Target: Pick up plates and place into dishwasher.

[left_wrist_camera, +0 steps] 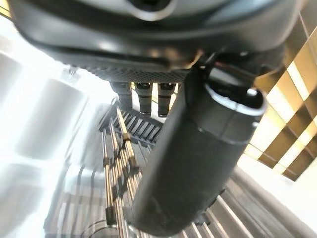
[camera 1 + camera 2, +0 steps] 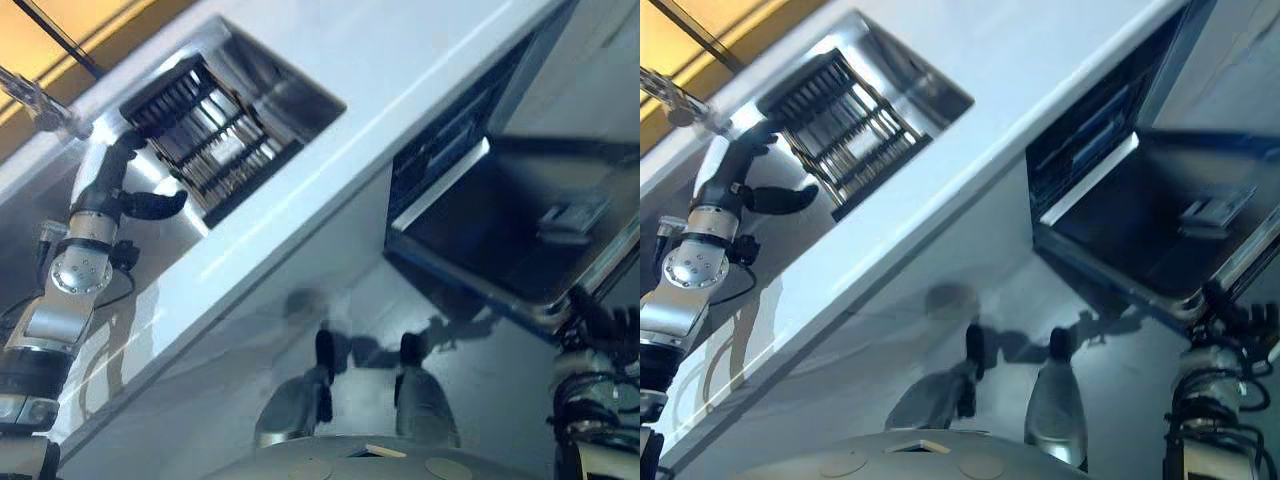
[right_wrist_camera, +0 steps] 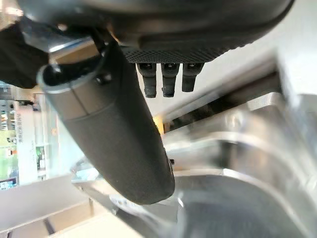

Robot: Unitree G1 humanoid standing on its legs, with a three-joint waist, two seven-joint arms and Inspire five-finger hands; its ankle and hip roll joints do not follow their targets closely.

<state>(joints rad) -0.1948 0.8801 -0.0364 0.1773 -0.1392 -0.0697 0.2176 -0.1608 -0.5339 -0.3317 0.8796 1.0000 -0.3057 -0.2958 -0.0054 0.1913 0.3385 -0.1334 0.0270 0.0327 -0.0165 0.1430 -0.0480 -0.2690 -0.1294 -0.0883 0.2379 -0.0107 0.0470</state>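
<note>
A dark dish rack (image 2: 210, 135) fills the sink (image 2: 300, 100) set in the white worktop (image 2: 400, 60), while the dishwasher door (image 2: 520, 220) hangs open, a robot hand at its edge.

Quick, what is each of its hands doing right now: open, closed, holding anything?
Left hand: open, holding nothing, over the dish rack in the sink.
Right hand: open, holding nothing, beside the open dishwasher door.

— Where am I driving this thing?
— A kitchen, I'd say — I see a white counter (image 2: 400, 80) with a steel sink (image 2: 290, 100) holding a rack (image 2: 205, 135), and a dishwasher (image 2: 450, 150) with its door (image 2: 520, 220) dropped open.
</note>
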